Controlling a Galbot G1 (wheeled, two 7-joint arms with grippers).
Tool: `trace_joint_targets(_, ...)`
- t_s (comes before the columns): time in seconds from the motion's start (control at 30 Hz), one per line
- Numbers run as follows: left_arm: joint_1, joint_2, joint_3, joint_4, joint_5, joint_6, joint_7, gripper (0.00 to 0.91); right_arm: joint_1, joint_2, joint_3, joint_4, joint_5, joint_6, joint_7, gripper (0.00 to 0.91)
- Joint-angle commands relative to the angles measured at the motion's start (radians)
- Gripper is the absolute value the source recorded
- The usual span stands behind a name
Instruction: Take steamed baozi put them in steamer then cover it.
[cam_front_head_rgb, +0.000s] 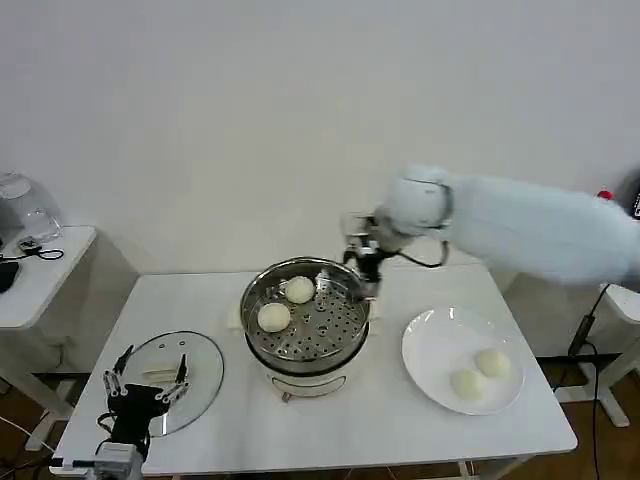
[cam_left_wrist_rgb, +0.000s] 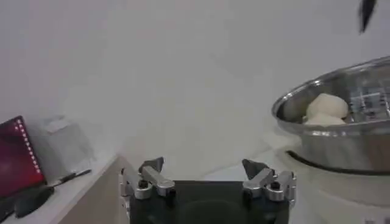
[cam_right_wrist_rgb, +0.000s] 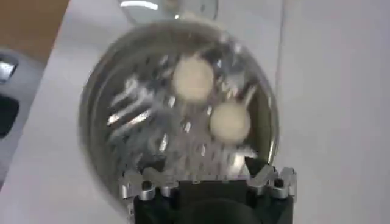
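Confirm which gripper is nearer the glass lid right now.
Left. The left gripper hovers over the glass lid at the table's front-left; the right gripper is over the steamer's far rim.

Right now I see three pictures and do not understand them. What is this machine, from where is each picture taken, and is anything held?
A two-armed robot at a white table. One picture looks down from its head; the others look out from each wrist. The right gripper, fingers open and empty, hovers at the steamer, holding two baozi. Two more wait on the plate. The left gripper, open, is parked above the glass cover. Nothing is held.
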Motion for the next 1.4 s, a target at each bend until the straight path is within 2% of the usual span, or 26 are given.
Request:
trace_joint_targets(0.03, 0.012, -0.003, 0.015, 0.011, 0.008, -0.004, 0.001, 0.907, -0.183, -0.48, 0.116, 0.158, -0.367, 0.234, -0.142, 0.907)
trace_joint_targets(0.27, 0.019, -0.013, 0.034, 0.027, 0.028, -0.009, -0.001, 0.907, -0.494, -0.59, 0.334, 0.151, -0.482, 0.267, -0.113, 0.907)
trace_joint_targets(0.3, 0.02, -0.015, 0.035, 0.027, 0.031, -0.009, -0.002, 0.907, -0.579, -0.601, 0.407, 0.148, -0.493, 0.27, -0.111, 0.907)
trace_joint_targets(0.4, 0.029, -0.018, 0.037, 0.028, 0.036, -0.011, -0.002, 0.907, -0.718, -0.613, 0.487, 0.14, -0.522, 0.291, -0.112, 0.907)
trace_joint_targets(0.5, 0.033, -0.011, 0.027, 0.03, 0.035, -0.011, -0.001, 0.907, -0.873, -0.618, 0.61, 0.132, -0.539, 0.297, -0.112, 0.907)
trace_joint_targets(0.73, 0.037, -0.007, 0.012, 0.022, 0.033, -0.007, 0.0, 0.907, -0.963, -0.538, 0.66, 0.084, -0.547, 0.282, -0.102, 0.907)
trace_joint_targets(1.07, 0.039, -0.02, 0.004, 0.024, 0.034, -0.006, -0.001, 0.907, -0.944, -0.43, 0.622, -0.01, -0.542, 0.273, -0.081, 0.907)
trace_joint_targets(1.4, 0.044, -0.023, -0.009, 0.028, 0.033, -0.007, -0.002, 0.907, -0.936, -0.371, 0.609, -0.081, -0.549, 0.262, -0.069, 0.907)
